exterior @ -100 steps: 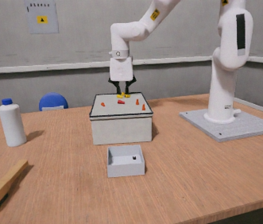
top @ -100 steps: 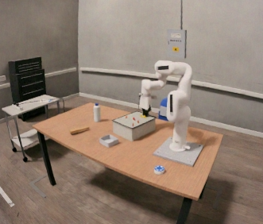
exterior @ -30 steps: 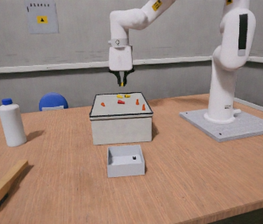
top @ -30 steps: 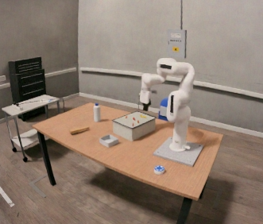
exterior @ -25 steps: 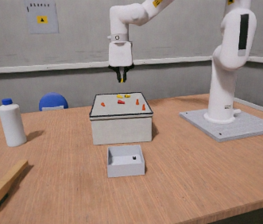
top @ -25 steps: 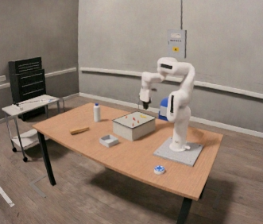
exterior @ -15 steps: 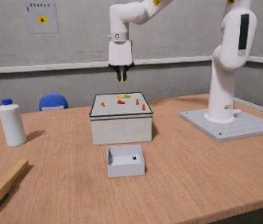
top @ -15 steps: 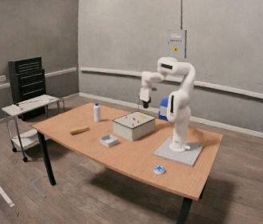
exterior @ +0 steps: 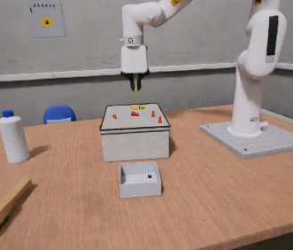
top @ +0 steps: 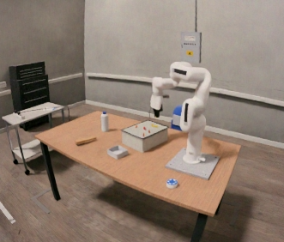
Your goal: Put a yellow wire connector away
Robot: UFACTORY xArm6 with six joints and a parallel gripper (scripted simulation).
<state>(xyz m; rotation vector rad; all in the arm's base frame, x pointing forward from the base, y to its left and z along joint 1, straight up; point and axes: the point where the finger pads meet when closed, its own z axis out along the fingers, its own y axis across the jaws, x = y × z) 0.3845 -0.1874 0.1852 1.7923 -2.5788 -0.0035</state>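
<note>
A: Yellow bit pinched in the gripper point(exterior: 135, 85) in the exterior view — one wire connector point(exterior: 135, 89), fingers clamped on it, held well above the tool case's lid point(exterior: 134, 126). So pickup looks done.

B: And what's left?

A: Carry and drop. Steel junction box point(exterior: 140, 179) sits on the counter point(exterior: 68, 195) just in front of the case, nearer the camera; only a small dark speck inside, no yellow. Two more yellow connectors point(exterior: 137, 107) lie on the lid w/ orange and red ones.

B: Top view agree?

A: Roughly. Gripper point(top: 156, 113) hangs over the case's far side, box point(top: 117, 152) off to the near side of the case. Connector too small to make out there. Approx. halfway, by his reckoning.
</note>
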